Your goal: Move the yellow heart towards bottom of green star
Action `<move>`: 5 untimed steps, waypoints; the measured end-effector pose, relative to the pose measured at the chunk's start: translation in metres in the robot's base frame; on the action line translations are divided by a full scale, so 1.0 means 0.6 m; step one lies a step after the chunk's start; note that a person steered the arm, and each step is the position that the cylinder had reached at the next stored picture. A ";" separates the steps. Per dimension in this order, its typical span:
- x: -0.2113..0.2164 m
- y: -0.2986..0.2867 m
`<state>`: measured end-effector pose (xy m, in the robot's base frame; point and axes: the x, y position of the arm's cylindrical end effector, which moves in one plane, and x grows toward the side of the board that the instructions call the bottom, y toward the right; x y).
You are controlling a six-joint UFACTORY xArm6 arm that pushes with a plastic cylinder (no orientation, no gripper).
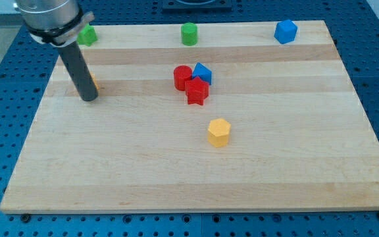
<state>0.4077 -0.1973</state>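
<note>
Tip [89, 99] hiding yellow heart [93, 81], orientation unclear, green star [87, 35] above

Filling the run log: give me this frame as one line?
tip at board's left, covering most of yellow block | green block above, partly hidden | red/blue cluster centre | yellow hexagon untouched

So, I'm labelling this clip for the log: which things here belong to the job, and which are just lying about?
Job: my tip; yellow sliver behind the rod, probably the heart; top-left green block, probably the star.
Lying about: top-centre green block; top-right blue block; small blue block; red cylinder; lower red block; yellow hexagon.
</note>
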 end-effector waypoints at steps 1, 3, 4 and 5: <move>-0.014 0.053; -0.092 0.059; -0.097 -0.003; -0.089 -0.044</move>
<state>0.3543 -0.2235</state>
